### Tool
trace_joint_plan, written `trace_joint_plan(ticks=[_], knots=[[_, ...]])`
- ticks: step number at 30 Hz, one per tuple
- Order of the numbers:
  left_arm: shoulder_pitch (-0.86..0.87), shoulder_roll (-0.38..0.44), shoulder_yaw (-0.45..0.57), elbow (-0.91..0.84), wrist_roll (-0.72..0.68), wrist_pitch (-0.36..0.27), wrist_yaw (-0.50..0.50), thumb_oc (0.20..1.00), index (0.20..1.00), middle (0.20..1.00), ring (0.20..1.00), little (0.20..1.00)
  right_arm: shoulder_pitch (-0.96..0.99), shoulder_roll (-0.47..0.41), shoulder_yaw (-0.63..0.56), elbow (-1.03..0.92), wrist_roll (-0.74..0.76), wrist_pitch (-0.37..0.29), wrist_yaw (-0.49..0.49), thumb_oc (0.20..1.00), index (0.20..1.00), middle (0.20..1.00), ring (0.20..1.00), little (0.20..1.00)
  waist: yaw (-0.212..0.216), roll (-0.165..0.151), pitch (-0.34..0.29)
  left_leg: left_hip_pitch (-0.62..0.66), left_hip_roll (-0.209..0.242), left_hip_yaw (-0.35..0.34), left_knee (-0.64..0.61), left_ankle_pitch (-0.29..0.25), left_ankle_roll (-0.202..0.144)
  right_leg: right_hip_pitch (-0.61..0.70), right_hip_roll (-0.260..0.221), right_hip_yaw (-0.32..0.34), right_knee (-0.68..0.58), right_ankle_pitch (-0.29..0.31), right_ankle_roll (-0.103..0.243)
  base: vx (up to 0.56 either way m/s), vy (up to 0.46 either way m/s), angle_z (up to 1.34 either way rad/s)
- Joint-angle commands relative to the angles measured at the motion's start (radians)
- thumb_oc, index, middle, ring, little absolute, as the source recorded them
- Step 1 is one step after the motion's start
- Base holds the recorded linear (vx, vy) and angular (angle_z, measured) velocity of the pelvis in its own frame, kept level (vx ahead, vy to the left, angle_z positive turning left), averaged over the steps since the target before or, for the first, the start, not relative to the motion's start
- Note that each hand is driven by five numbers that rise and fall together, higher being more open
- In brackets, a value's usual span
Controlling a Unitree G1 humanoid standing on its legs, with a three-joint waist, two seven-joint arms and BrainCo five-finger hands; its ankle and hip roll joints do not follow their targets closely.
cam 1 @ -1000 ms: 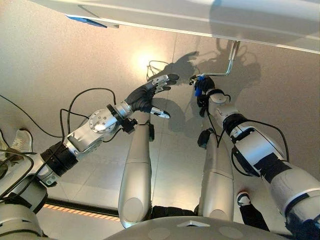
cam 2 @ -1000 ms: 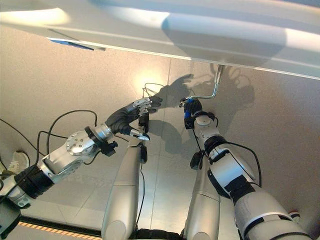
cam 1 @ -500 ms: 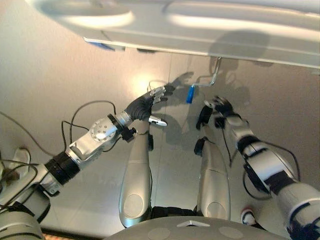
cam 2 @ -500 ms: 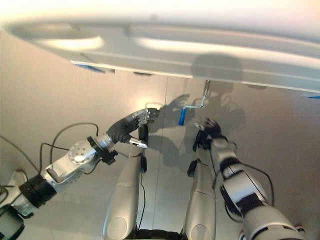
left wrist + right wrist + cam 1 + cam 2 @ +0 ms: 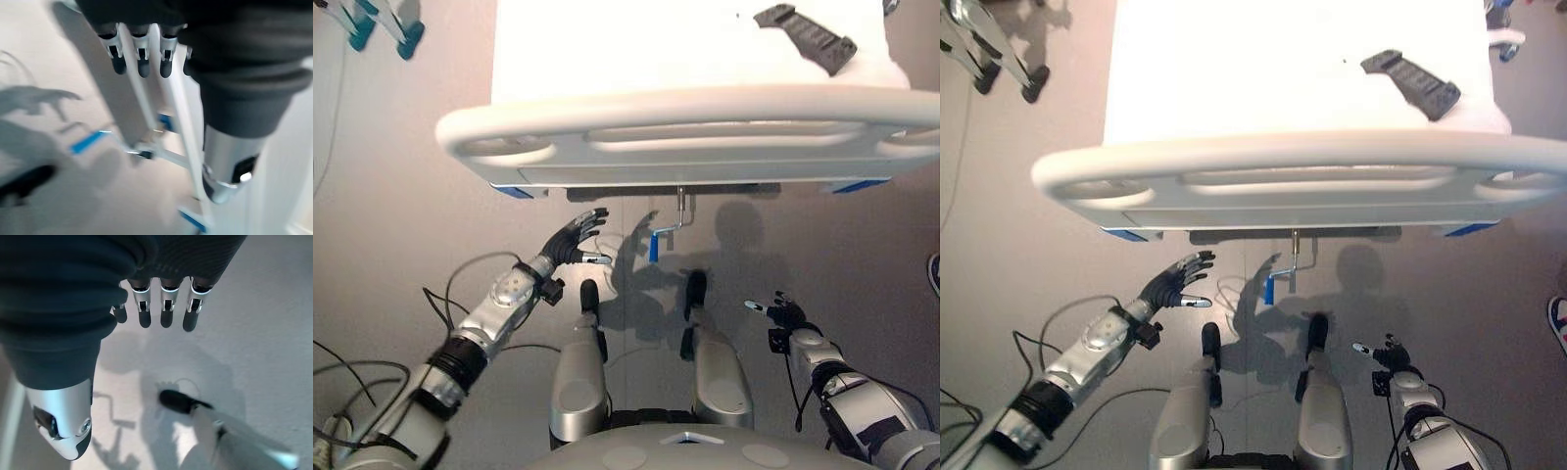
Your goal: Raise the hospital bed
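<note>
While neither hand holds anything, the step in front of you reads as the withdrawal from the crank, not the turning of it. The hospital bed (image 5: 705,147) stands across the upper part of the head views, its white footboard rail facing you, and a dark remote-like object (image 5: 806,37) lies on the mattress. Under the footboard hangs the crank (image 5: 677,217), a thin metal rod bent sideways to a blue handle (image 5: 653,248) that points down toward the floor (image 5: 391,245).

Your left hand (image 5: 576,242) hovers just beside that handle, on its left, apart from it, fingers spread and relaxed; its wrist view shows the fingers straight with the bed frame past them. Your right hand (image 5: 781,313) sits low and well apart from the crank, over bare floor, fingers likewise straight and loose in its own wrist view.

I judge the cranking is over, your right hand having let go of the handle. Next you would straighten up and back away from the crank, hands empty.
</note>
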Motion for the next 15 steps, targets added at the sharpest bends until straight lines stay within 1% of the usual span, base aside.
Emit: trace_joint_plan(ticks=[1, 2, 3, 4, 6, 7, 8, 9, 10, 11, 12, 14, 15], knots=[[0.024, -0.047, 0.069, 0.187, 0.237, -0.026, 0.109, 1.0, 1.0, 1.0, 1.0, 1.0, 0.074, 0.001, -0.04, -0.011, -0.078, -0.011, -0.002, 1.0, 1.0, 1.0, 1.0, 1.0, -0.005, -0.029, -0.078, 0.0, 0.0, -0.034, 0.047, 0.009, 0.014, 0.044, -0.006, -0.045, 0.12, -0.121, 0.06, 0.06, -0.046, 0.01], [0.025, -0.048, 0.069, 0.189, 0.238, -0.028, 0.11, 1.0, 1.0, 1.0, 1.0, 1.0, 0.075, 0.001, -0.04, -0.012, -0.078, -0.011, -0.002, 1.0, 1.0, 1.0, 1.0, 1.0, -0.006, -0.028, -0.078, 0.002, 0.0, -0.034, 0.045, 0.01, 0.014, 0.046, -0.005, -0.045, 0.118, -0.121, 0.06, 0.09, -0.045, 0.01], [0.046, -0.066, 0.098, 0.225, 0.259, -0.027, 0.13, 1.0, 1.0, 1.0, 1.0, 1.0, 0.098, 0.011, -0.05, -0.007, -0.092, -0.011, -0.003, 1.0, 1.0, 1.0, 1.0, 1.0, -0.006, -0.03, -0.103, 0.018, -0.001, -0.035, 0.034, 0.009, 0.015, 0.063, -0.004, -0.048, 0.111, -0.122, 0.061, 0.07, -0.031, 0.0], [0.07, -0.087, 0.151, 0.286, 0.261, -0.021, 0.154, 1.0, 1.0, 1.0, 1.0, 1.0, 0.12, 0.024, -0.059, -0.003, -0.1, -0.013, -0.003, 1.0, 1.0, 1.0, 1.0, 1.0, -0.005, -0.032, -0.122, 0.037, 0.001, -0.037, 0.027, 0.007, 0.015, 0.081, -0.001, -0.049, 0.107, -0.126, 0.059, 0.1, -0.042, 0.02], [0.1, -0.121, 0.214, 0.404, 0.277, -0.01, 0.179, 1.0, 1.0, 1.0, 1.0, 1.0, 0.154, 0.042, -0.074, -0.003, -0.109, -0.013, -0.002, 1.0, 1.0, 1.0, 1.0, 1.0, -0.006, -0.037, -0.17, 0.065, 0.002, -0.038, 0.01, 0.008, 0.017, 0.105, 0.002, -0.053, 0.099, -0.131, 0.058, 0.1, -0.039, 0.06], [0.116, -0.133, 0.227, 0.434, 0.289, -0.013, 0.185, 1.0, 1.0, 1.0, 1.0, 1.0, 0.167, 0.05, -0.078, 0.004, -0.113, -0.013, -0.003, 1.0, 1.0, 1.0, 1.0, 1.0, -0.006, -0.04, -0.187, 0.082, 0.003, -0.038, 0.001, 0.007, 0.018, 0.12, 0.003, -0.057, 0.093, -0.132, 0.059, 0.14, -0.038, 0.05], [0.135, -0.151, 0.252, 0.486, 0.299, -0.01, 0.191, 1.0, 1.0, 1.0, 1.0, 1.0, 0.192, 0.061, -0.091, 0.017, -0.119, -0.011, 0.0, 1.0, 1.0, 1.0, 1.0, 1.0, -0.009, -0.042, -0.219, 0.111, 0.003, -0.035, -0.017, 0.003, 0.02, 0.145, 0.008, -0.056, 0.082, -0.136, 0.058, 0.09, -0.028, 0.01], [0.135, -0.152, 0.252, 0.486, 0.299, -0.01, 0.191, 1.0, 1.0, 1.0, 1.0, 1.0, 0.193, 0.061, -0.091, 0.017, -0.119, -0.011, 0.0, 1.0, 1.0, 1.0, 1.0, 1.0, -0.009, -0.042, -0.218, 0.113, 0.003, -0.035, -0.018, 0.003, 0.02, 0.147, 0.009, -0.056, 0.081, -0.136, 0.058, 0.08, -0.021, 0.0], [0.145, -0.157, 0.263, 0.497, 0.292, -0.014, 0.196, 1.0, 1.0, 1.0, 1.0, 1.0, 0.203, 0.067, -0.096, 0.022, -0.119, -0.009, 0.003, 1.0, 1.0, 1.0, 1.0, 1.0, -0.008, -0.043, -0.23, 0.124, 0.004, -0.033, -0.028, 0.003, 0.02, 0.157, 0.01, -0.058, 0.074, -0.137, 0.059, 0.08, -0.014, 0.01], [0.158, -0.17, 0.288, 0.512, 0.269, -0.012, 0.2, 1.0, 1.0, 1.0, 1.0, 1.0, 0.223, 0.08, -0.098, 0.028, -0.125, -0.008, 0.005, 1.0, 1.0, 1.0, 1.0, 1.0, -0.009, -0.043, -0.257, 0.147, 0.005, -0.031, -0.053, 0.005, 0.019, 0.18, 0.011, -0.066, 0.052, -0.134, 0.062, 0.08, -0.014, 0.03], [0.158, -0.17, 0.288, 0.512, 0.268, -0.012, 0.2, 1.0, 1.0, 1.0, 1.0, 1.0, 0.224, 0.08, -0.098, 0.028, -0.125, -0.008, 0.005, 1.0, 1.0, 1.0, 1.0, 1.0, -0.009, -0.042, -0.257, 0.149, 0.005, -0.031, -0.054, 0.005, 0.019, 0.182, 0.012, -0.066, 0.051, -0.134, 0.062, 0.08, -0.012, 0.05], [0.164, -0.181, 0.295, 0.512, 0.255, -0.013, 0.202, 1.0, 1.0, 1.0, 1.0, 1.0, 0.243, 0.092, -0.094, 0.035, -0.13, -0.005, 0.01, 1.0, 1.0, 1.0, 1.0, 1.0, -0.006, -0.044, -0.282, 0.172, 0.006, -0.032, -0.068, 0.005, 0.02, 0.207, 0.014, -0.073, 0.036, -0.134, 0.062, 0.05, -0.007, 0.05], [0.164, -0.181, 0.294, 0.512, 0.255, -0.013, 0.202, 1.0, 1.0, 1.0, 1.0, 1.0, 0.243, 0.092, -0.094, 0.034, -0.13, -0.005, 0.01, 1.0, 1.0, 1.0, 1.0, 1.0, -0.006, -0.044, -0.282, 0.173, 0.006, -0.032, -0.068, 0.005, 0.02, 0.208, 0.014, -0.073, 0.035, -0.134, 0.062, 0.07, -0.002, 0.02]])
